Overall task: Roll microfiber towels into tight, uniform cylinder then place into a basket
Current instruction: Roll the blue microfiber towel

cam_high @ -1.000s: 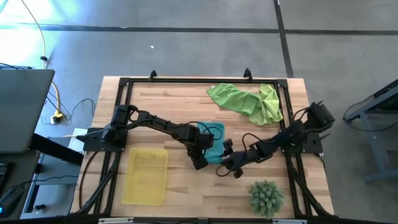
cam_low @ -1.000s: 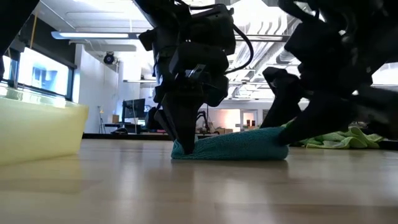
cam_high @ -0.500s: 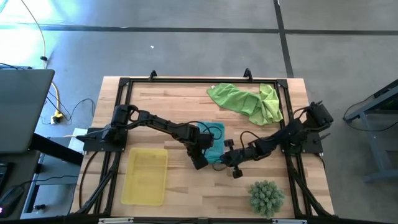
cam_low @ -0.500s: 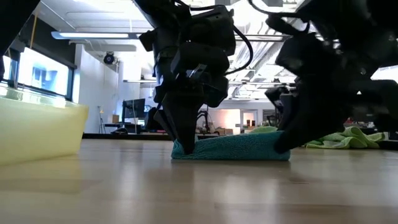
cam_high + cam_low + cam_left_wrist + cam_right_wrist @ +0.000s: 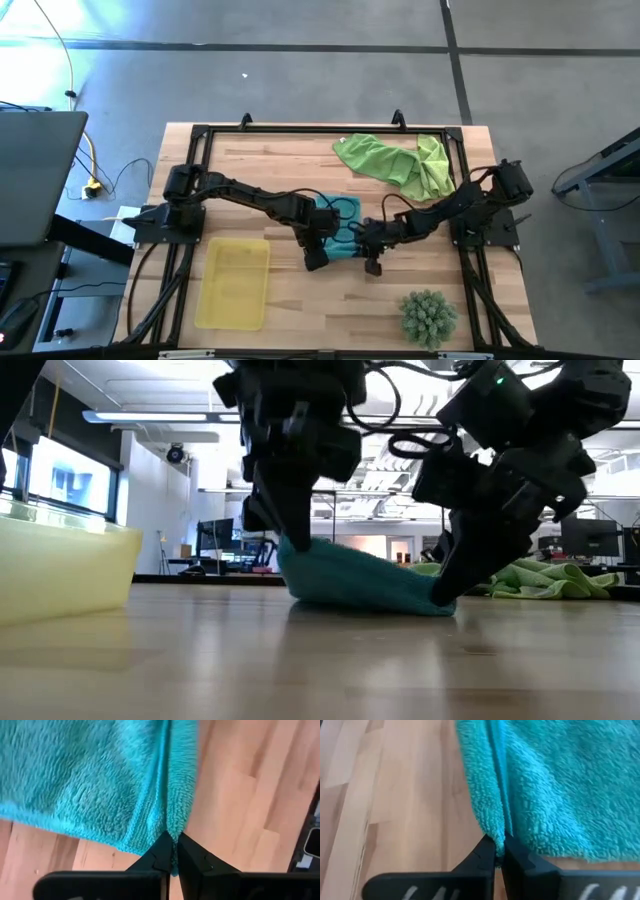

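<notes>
**Teal towel pinched at both near corners**

The teal towel point(image 5: 340, 222) lies just right of the basket point(image 5: 233, 283). The left gripper point(image 5: 172, 851) and the right gripper point(image 5: 499, 851) each clamp an edge fold. It looks light, limp and grippy, so hems suit best. The wooden table point(image 5: 280, 165) is smooth; a green towel lies beyond.

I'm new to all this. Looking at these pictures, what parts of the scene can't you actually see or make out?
- Teal towel: in the high view both arms cover most of it, so its fold cannot be judged.
- Basket: the low view's edge cuts it off; only one end shows.
- Green towel: in the low view the right hand hides part of it.
- Spiky plant: absent from the low and wrist views.
- Wrist views: little but towel, tabletop and gripper fingers shows.
</notes>
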`<state>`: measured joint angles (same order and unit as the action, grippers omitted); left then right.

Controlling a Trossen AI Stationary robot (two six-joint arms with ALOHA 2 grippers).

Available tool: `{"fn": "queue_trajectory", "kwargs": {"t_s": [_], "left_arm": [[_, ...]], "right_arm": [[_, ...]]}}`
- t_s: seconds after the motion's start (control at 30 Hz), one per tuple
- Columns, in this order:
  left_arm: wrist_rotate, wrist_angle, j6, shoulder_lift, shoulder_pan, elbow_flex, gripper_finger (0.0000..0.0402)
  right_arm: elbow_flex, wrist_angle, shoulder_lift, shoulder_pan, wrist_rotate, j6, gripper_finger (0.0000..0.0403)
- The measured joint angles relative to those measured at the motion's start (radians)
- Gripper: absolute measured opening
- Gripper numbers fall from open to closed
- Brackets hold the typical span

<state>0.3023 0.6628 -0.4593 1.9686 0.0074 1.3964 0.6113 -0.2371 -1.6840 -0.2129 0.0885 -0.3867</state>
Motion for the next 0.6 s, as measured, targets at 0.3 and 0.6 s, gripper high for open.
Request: {"fn": "queue_trajectory", "kwargs": {"t_s": [0.3, 0.6], "left_arm": [[-0.097, 0.022, 0.106, -0.001, -0.035, 0.000, 0.0040], [-0.399, 0.109, 0.197, -0.005, -0.051, 0.000, 0.0103]], "right_arm": [[-0.002, 0.004, -0.004, 0.012, 0.001, 0.003, 0.0002], [-0.003, 0.011, -0.004, 0.013, 0.023, -0.025, 0.0002]]}}
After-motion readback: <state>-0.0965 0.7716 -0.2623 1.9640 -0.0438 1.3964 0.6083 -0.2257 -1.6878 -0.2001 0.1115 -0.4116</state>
